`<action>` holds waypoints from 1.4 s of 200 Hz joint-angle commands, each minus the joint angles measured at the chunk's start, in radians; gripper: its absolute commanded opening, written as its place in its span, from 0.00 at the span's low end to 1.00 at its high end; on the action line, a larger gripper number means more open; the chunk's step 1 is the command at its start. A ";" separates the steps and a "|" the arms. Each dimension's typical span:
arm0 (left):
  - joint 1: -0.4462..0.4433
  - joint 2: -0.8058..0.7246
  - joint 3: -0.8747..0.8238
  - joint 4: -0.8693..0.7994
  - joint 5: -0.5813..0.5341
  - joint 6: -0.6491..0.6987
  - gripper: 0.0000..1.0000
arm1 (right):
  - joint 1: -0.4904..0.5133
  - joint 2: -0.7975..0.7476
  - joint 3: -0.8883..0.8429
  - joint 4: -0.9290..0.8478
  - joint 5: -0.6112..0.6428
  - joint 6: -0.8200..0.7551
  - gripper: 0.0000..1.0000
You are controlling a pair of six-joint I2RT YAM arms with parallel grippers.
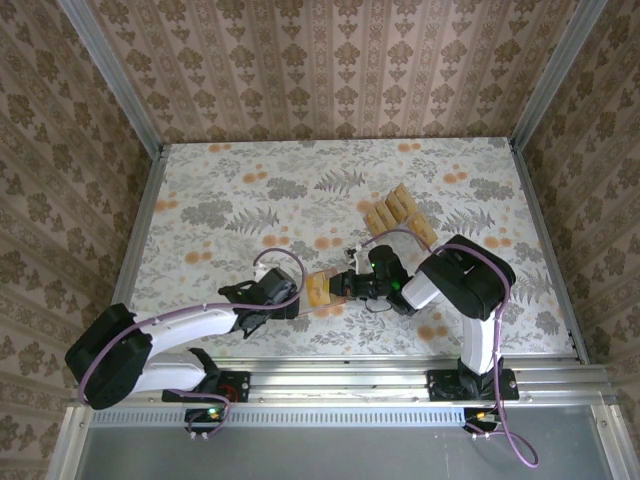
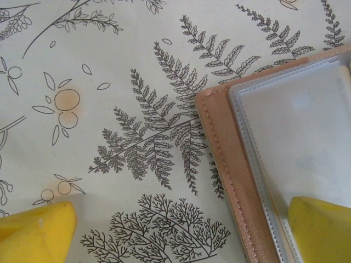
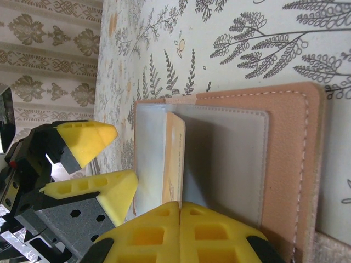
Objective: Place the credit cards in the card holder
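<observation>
The right gripper (image 3: 180, 219) has its jaws pinched together on the near edge of a tan card (image 3: 174, 159), which stands in the open wallet (image 3: 285, 164) straight ahead of them. The left gripper (image 2: 180, 230) gapes wide, one fingertip (image 2: 321, 227) over the wallet's clear sleeve and the other over the table (image 2: 109, 82).

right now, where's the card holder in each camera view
top external: card holder just below centre.
left wrist: card holder at the right edge, stitched border and clear sleeve.
right wrist: card holder centre to right, lying open.
shared landmark: fern-print table under it.
</observation>
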 commanded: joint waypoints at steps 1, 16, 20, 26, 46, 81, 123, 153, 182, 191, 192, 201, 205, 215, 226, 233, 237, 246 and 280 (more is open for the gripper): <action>-0.007 -0.016 -0.019 -0.026 -0.018 -0.009 1.00 | 0.010 0.043 0.007 -0.076 -0.020 -0.008 0.00; -0.006 -0.018 -0.021 -0.027 -0.019 -0.010 1.00 | 0.015 0.049 0.014 -0.081 -0.024 -0.008 0.00; -0.007 -0.018 -0.021 -0.027 -0.019 -0.009 1.00 | 0.016 0.050 0.016 -0.082 -0.024 -0.008 0.00; -0.007 -0.018 -0.021 -0.027 -0.019 -0.010 1.00 | 0.018 0.053 0.017 -0.083 -0.022 -0.008 0.00; -0.007 -0.020 -0.021 -0.028 -0.020 -0.010 1.00 | 0.020 0.054 0.021 -0.087 -0.021 -0.008 0.00; -0.007 -0.019 -0.022 -0.028 -0.020 -0.010 1.00 | 0.021 0.062 0.031 -0.094 -0.021 -0.009 0.00; -0.007 -0.026 -0.025 -0.032 -0.021 -0.012 1.00 | 0.020 0.055 0.019 -0.104 -0.011 -0.017 0.00; -0.006 -0.037 -0.031 -0.036 -0.024 -0.015 1.00 | 0.011 0.049 0.008 -0.109 -0.008 -0.023 0.00; -0.007 -0.042 -0.034 -0.040 -0.026 -0.018 1.00 | 0.006 0.050 0.003 -0.113 -0.014 -0.028 0.00; -0.006 -0.042 -0.034 -0.041 -0.026 -0.019 1.00 | 0.004 0.050 0.003 -0.115 -0.015 -0.028 0.00; -0.007 -0.042 -0.034 -0.039 -0.026 -0.020 1.00 | 0.004 0.050 0.002 -0.115 -0.015 -0.028 0.00; -0.006 -0.042 -0.034 -0.039 -0.026 -0.019 1.00 | 0.003 0.050 0.000 -0.115 -0.015 -0.029 0.00; -0.006 -0.042 -0.034 -0.040 -0.026 -0.020 1.00 | 0.002 0.050 0.000 -0.117 -0.014 -0.030 0.00; -0.006 -0.042 -0.034 -0.040 -0.026 -0.020 1.00 | -0.002 0.050 -0.002 -0.117 -0.014 -0.030 0.00; -0.007 -0.042 -0.034 -0.038 -0.026 -0.020 1.00 | -0.006 0.050 0.000 -0.122 -0.018 -0.030 0.00; -0.006 -0.041 -0.034 -0.037 -0.026 -0.020 1.00 | -0.009 0.050 0.001 -0.126 -0.020 -0.030 0.00; -0.007 -0.040 -0.034 -0.038 -0.026 -0.019 1.00 | -0.009 0.050 0.003 -0.133 -0.020 -0.031 0.00; -0.006 -0.039 -0.034 -0.036 -0.025 -0.020 1.00 | -0.013 0.048 0.007 -0.148 -0.018 -0.036 0.00; -0.007 -0.035 -0.034 -0.034 -0.023 -0.019 1.00 | -0.016 0.050 0.038 -0.216 -0.028 -0.057 0.00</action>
